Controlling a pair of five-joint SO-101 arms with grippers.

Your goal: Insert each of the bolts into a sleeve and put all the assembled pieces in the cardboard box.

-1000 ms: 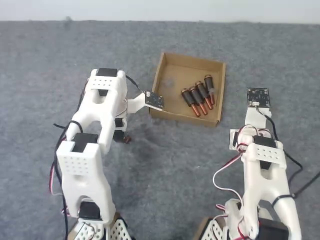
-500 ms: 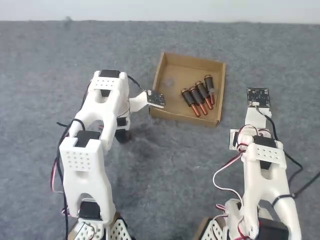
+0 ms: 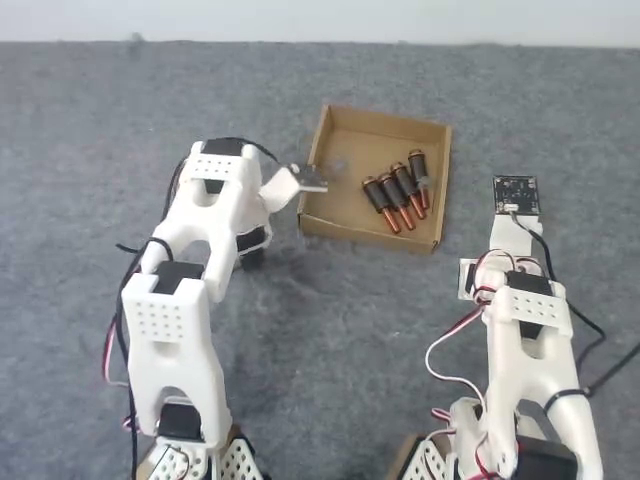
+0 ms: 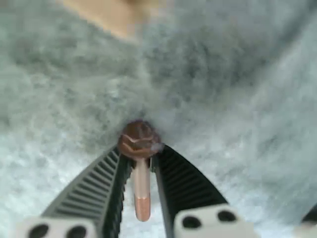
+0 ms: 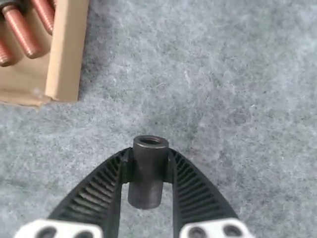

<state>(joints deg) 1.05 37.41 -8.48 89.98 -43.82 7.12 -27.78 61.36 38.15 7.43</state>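
Four assembled pieces (image 3: pixel 396 197) already lie in the cardboard box (image 3: pixel 350 150). What looks like the last pair is in my grip: my left gripper (image 4: pixel 141 157) is clamped on a bolt (image 4: pixel 142 193) just left of the box, and my right gripper (image 5: pixel 148 161) on a sleeve (image 5: pixel 147 178) to its right — joining and boxing remain.

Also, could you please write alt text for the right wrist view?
The right gripper holds a dark sleeve over grey carpet, its open end toward the camera. Beyond it, a cardboard box corner shows copper bolts inside.

Grey felt mat (image 3: pixel 90 150), pale wall (image 3: pixel 320 18)
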